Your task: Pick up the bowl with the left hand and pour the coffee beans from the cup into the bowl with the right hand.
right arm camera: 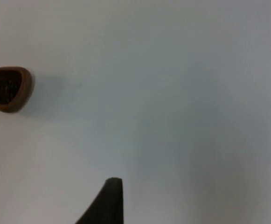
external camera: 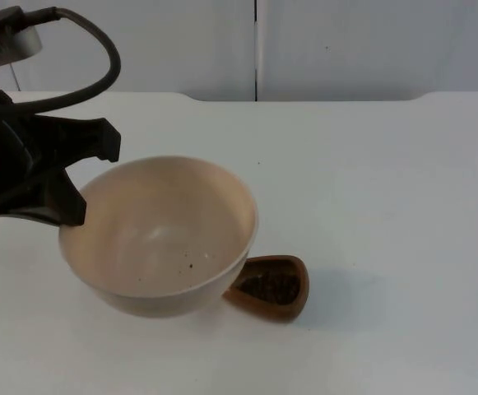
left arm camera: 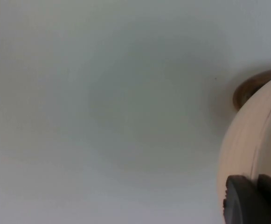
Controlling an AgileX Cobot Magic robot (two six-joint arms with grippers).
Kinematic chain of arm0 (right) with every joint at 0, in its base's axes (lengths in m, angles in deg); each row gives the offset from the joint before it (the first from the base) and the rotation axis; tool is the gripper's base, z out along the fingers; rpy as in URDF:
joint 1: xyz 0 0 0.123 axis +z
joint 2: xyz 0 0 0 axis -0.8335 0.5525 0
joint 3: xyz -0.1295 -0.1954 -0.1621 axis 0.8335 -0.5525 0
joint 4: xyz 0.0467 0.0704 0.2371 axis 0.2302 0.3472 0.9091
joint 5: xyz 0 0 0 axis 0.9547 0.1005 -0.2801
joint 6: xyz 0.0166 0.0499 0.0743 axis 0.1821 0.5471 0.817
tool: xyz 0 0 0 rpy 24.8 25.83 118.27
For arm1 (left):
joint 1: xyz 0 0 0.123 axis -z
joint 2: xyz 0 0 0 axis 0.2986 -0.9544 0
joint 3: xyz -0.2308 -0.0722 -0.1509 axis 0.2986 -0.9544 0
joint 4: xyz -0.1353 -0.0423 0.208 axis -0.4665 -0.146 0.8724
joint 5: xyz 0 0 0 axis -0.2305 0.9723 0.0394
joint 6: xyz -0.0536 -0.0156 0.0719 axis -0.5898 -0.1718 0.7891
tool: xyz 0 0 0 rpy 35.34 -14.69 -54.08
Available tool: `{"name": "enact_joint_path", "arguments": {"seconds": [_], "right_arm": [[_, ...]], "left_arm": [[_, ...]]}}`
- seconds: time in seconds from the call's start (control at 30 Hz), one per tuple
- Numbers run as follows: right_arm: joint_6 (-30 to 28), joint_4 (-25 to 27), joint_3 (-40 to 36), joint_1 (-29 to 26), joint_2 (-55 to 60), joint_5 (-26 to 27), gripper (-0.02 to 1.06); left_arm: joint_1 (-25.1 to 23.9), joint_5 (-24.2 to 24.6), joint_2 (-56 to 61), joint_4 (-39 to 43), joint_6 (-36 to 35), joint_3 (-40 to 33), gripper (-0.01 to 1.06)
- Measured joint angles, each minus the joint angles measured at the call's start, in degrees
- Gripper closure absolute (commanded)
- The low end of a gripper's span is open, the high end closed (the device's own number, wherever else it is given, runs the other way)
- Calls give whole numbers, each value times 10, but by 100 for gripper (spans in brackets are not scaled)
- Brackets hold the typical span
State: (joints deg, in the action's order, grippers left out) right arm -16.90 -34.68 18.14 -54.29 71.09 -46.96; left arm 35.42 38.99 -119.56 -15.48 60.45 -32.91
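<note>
Bowl (external camera: pixel 160 239) nearest, held at its left rim by left gripper (external camera: pixel 72 206), apparently lifted; cup (external camera: pixel 271 285) still full on worktop (external camera: pixel 387 206) just right; right gripper (right arm camera: pixel 108 198) moves, fingers open.

We find no legible text, label, brand, number or sign on any item or surface inspected.
</note>
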Motion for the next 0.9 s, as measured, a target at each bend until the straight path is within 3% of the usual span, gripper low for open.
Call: {"name": "enact_joint_path", "arguments": {"seconds": [0.53, 0.9], "right_arm": [[-17, 35, 85, 0, 207, 14, 0], [-27, 77, 95, 1, 332, 33, 0]], "left_arm": [[0, -1, 0, -5, 0, 0, 105], [0, -1, 0, -6, 0, 0, 105]]}}
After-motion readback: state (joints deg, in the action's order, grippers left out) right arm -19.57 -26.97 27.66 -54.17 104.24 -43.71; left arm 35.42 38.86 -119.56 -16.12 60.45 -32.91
